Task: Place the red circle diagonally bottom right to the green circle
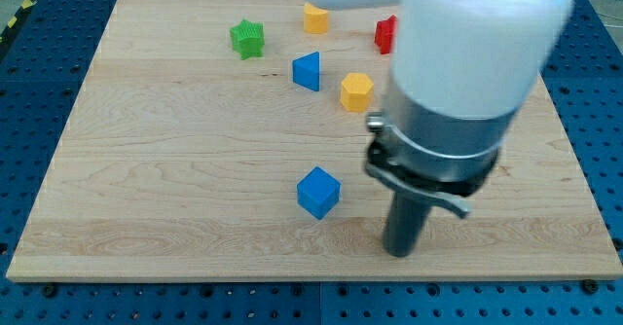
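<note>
Here: wooden board (175,198) | my tip (400,253) right of blue cube (318,192)

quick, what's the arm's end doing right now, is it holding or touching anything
No pincer: my tip holds nothing, touches no block, and sits to the view's right of the blue cube.

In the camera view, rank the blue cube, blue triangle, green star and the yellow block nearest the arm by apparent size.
1. blue cube, though it sits nearest the camera.
2-4. green star, blue triangle, yellow block: too alike to rank.
</note>
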`<state>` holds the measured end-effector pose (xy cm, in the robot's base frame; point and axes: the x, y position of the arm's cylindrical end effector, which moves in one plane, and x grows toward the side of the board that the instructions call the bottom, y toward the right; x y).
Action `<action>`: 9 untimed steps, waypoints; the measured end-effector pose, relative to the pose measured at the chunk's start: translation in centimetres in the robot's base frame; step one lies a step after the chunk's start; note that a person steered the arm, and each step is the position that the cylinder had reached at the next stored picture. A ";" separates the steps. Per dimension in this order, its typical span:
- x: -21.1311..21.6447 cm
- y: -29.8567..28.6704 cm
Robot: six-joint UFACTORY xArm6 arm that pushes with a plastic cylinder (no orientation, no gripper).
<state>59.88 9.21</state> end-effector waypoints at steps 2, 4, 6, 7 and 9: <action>-0.4 9.3; -7.4 18.1; -15.7 23.1; -18.3 23.2; -20.6 22.0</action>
<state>39.31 31.16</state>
